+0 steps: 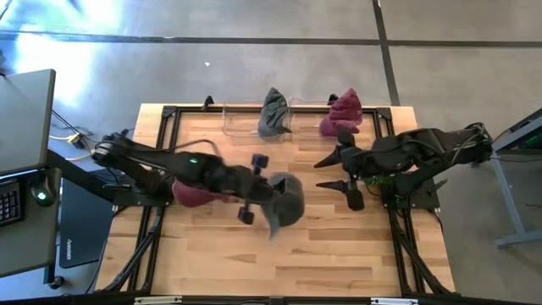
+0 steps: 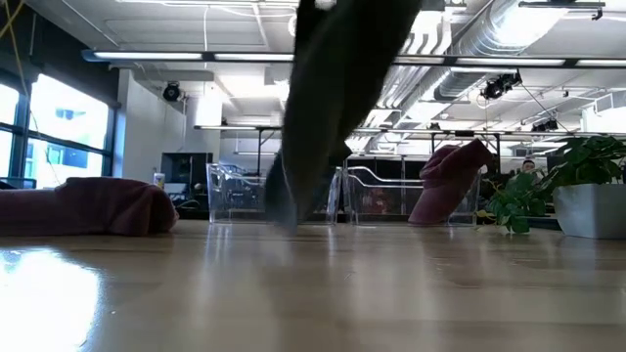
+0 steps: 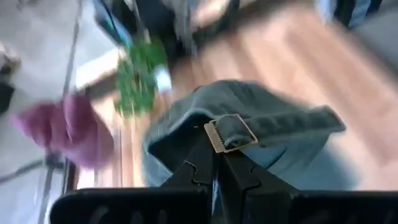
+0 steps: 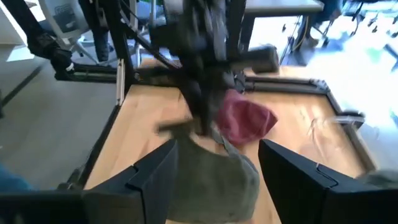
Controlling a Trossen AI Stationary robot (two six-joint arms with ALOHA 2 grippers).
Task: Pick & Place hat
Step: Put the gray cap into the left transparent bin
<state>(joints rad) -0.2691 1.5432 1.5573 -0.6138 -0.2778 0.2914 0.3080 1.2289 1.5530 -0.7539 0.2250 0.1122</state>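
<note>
High view had the left gripper (image 1: pixel 252 188) near the centre of the frame, clamped tight on a soft grey denim cap with a brass strap buckle (image 1: pixel 286 200). The cap hung off the fingers, and in the low view it dangled from the top centre, its lowest edge close to the wood or just clear of it; I could not tell which. In the left wrist view the two dark fingers (image 3: pixel 214 168) met right at the buckle strap, with no gap between them.

To my eye the carry step was in hand: the cap was picked and lifted but not yet placed. Two clear plastic bins (image 1: pixel 258 119) sat along the upper middle of the frame, one already with a grey fabric hat (image 1: pixel 273 113) slumped on it and a maroon fabric hat (image 1: pixel 342 114) at the other. A second maroon hat (image 1: pixel 193 193) lay flat on the light wooden table (image 1: pixel 339 254), left of centre beneath the left arm.

The right gripper (image 1: pixel 339 172) waited right of centre, fingers spread wide and empty, pointing toward the cap.

The next move, I'd judge, called for opening the left gripper while still near the centre of the table, well short of the bins, then closing it again.
</note>
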